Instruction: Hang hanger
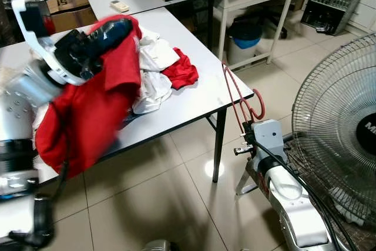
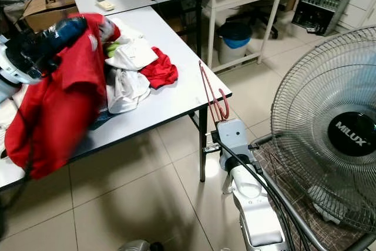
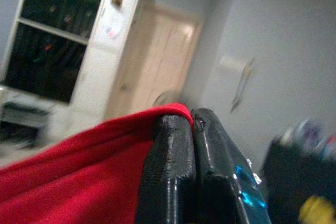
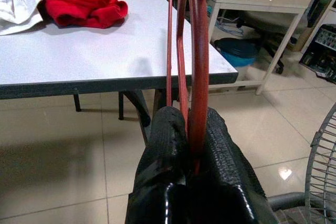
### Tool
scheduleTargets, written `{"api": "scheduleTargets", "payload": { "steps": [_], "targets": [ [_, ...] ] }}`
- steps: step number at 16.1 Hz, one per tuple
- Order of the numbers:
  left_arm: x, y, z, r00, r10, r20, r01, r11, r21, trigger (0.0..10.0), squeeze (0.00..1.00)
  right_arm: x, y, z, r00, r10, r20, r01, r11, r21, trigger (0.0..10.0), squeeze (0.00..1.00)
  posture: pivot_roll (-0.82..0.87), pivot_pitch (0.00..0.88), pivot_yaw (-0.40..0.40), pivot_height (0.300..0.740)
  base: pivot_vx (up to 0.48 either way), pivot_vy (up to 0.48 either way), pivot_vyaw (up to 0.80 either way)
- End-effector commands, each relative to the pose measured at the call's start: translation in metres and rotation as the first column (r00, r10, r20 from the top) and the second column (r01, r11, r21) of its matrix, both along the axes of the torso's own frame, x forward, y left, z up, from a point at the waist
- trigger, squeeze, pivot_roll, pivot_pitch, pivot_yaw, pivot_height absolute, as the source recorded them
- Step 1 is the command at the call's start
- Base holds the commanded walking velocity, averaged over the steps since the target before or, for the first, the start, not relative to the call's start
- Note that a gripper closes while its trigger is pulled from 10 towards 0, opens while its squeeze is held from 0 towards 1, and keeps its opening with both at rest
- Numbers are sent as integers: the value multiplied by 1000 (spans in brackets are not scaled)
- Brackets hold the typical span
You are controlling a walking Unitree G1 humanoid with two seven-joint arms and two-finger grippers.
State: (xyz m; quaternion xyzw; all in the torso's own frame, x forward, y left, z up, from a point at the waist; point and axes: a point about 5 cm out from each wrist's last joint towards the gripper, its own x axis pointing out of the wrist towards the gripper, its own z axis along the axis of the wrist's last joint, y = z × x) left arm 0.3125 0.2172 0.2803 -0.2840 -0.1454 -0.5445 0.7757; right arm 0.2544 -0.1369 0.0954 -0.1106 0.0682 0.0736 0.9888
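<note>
Both pickups look done: right pincer [image 4: 191,129] clamped on the red hanger [image 1: 239,95] just off the counter [image 1: 194,95] corner, left pincer [image 3: 191,129] pinching the red shirt [image 1: 88,110] aloft; dressing and hanging remain, no rail visible.

Soft red cloth shirt [image 1: 88,110], smooth matt grey table top [image 1: 194,101], thin glossy red hanger [image 4: 191,51], rough black gripper fingers [image 4: 163,156], shiny floor tiles [image 1: 158,198], metal wire fan [image 2: 329,139]
</note>
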Motion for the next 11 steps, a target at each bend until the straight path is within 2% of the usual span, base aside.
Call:
{"api": "scheduleTargets", "payload": {
  "steps": [1, 2, 4, 5, 6, 7, 8, 9, 10, 11],
  "targets": [
    [-7, 14, 38, 993, 21, 118, -4, 990, -142, 0, 0, -1, -2, 1, 1000, -11, 4, 11, 1000, -3, 10000, 0, 42, 3, 109, 740, 0, 0, 0],
    [-8, 17, 44, 991, 24, 130, -1, 985, -174, 0, 0, -1, -3, 0, 1000, -11, 3, 11, 1000, -4, 10000, 0, 42, 3, 109, 740, 0, 0, 0],
    [-15, 38, 76, 971, 53, 234, 29, 942, -335, 0, 0, -1, -3, 0, 1000, -8, 3, 8, 1000, -7, 10000, 0, 45, 2, 104, 740, 0, 0, 0],
    [-17, 44, 83, 966, 62, 252, 42, 921, -387, 0, 0, 0, -3, 0, 1000, -8, 4, 8, 1000, -7, 10000, 0, 46, 1, 103, 740, 0, 0, 0],
    [-20, 54, 87, 967, 93, 238, 13, 912, -410, 0, 0, 1, -3, 1, 1000, -6, 4, 6, 1000, -7, 10000, 0, 51, 0, 101, 740, 0, 0, 0],
    [-19, 55, 84, 971, 113, 211, -26, 926, -376, 0, 0, 1, -2, 1, 1000, -4, 5, 4, 1000, -6, 10000, 0, 53, 0, 98, 740, 0, 0, 0],
    [-12, 47, 58, 982, 147, 120, -125, 977, -175, 0, 0, 2, 0, 0, 1000, 2, 3, -2, 1000, -5, 10000, 0, 57, 0, 97, 740, 0, 0, 0],
    [-8, 40, 37, 983, 167, 82, -167, 986, -5, 0, 0, 1, 1, -1, 1000, 6, 1, -6, 1000, -7, 10000, 0, 57, 0, 97, 740, 0, 0, 0],
    [-7, 37, 26, 984, 168, 58, -173, 982, 78, 0, 0, 1, 1, -1, 1000, 6, 0, -6, 1000, -7, 10000, 0, 58, 0, 98, 740, 0, 0, 0],
    [-4, 33, 3, 979, 202, 5, -198, 956, 218, 0, 0, 2, 0, -2, 1000, 6, 0, -6, 1000, -7, 10000, 0, 58, 0, 98, 740, 0, 0, 0]
  ]
}}
